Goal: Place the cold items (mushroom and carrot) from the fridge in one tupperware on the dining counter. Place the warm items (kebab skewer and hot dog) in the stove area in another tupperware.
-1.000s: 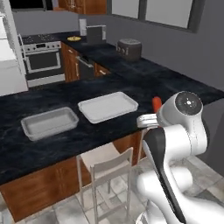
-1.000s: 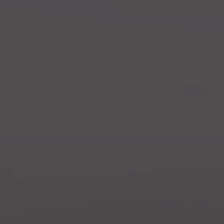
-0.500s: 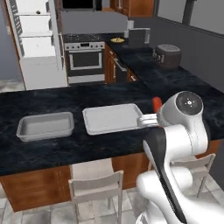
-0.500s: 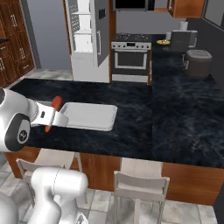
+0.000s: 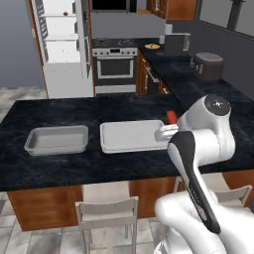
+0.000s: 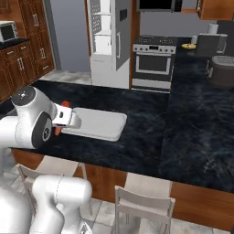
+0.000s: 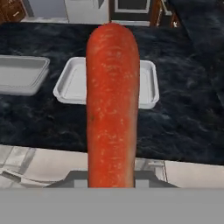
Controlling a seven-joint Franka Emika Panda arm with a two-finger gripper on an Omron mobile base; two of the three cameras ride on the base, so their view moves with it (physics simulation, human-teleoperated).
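Tool [image 7: 111,183] clamped on carrot [image 7: 113,100]; left base view adds second tupperware [image 5: 57,139] beside first [image 5: 133,135].

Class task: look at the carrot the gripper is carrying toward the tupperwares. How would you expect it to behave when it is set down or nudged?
The carrot looks straight and unbent in the grip, so probably stiff. Its round, tapered body would likely roll, curving toward the thin end. The raised rim of the tupperware should probably stop it.
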